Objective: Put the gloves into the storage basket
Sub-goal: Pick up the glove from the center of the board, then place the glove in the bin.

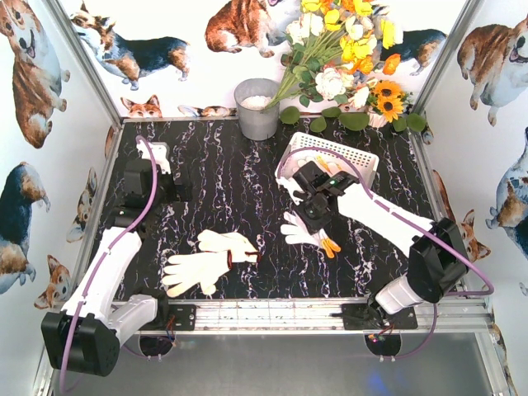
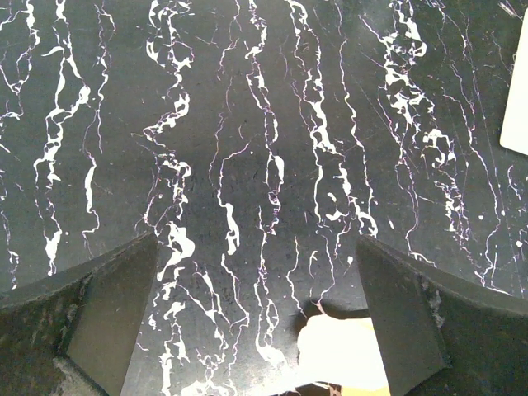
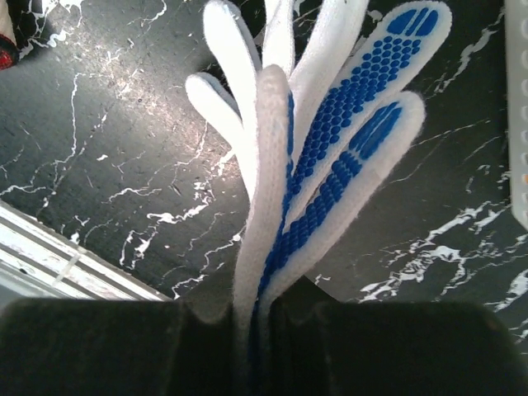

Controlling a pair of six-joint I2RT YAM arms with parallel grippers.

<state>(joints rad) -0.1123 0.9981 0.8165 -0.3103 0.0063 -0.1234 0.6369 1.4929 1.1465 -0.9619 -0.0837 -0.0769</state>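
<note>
Pinched in the right claw, whose dark fingers were pressed together on its cuff end, a white knit glove with blue grip dots fanned its fingers out above the black marbled tabletop. Seen from above, it hung just beside the near side of the white storage basket, not yet over it. An orange-yellow bit showed next to it; whether that was its own cuff or another glove's could not be told.

The left claw stood spread wide with nothing between its fingers, facing bare tabletop at the left side.

By the look of things, the task was partway along at best. One glove was in hand and close to the basket, while two cream gloves lay touching each other near the front middle, well apart from the basket and untouched. The right arm hid only the near part of the basket's inside, so not all that it already held could be judged.

Counted: three gloves plainly in view, one basket, one grey metal bucket, one bunch of flowers.
</note>
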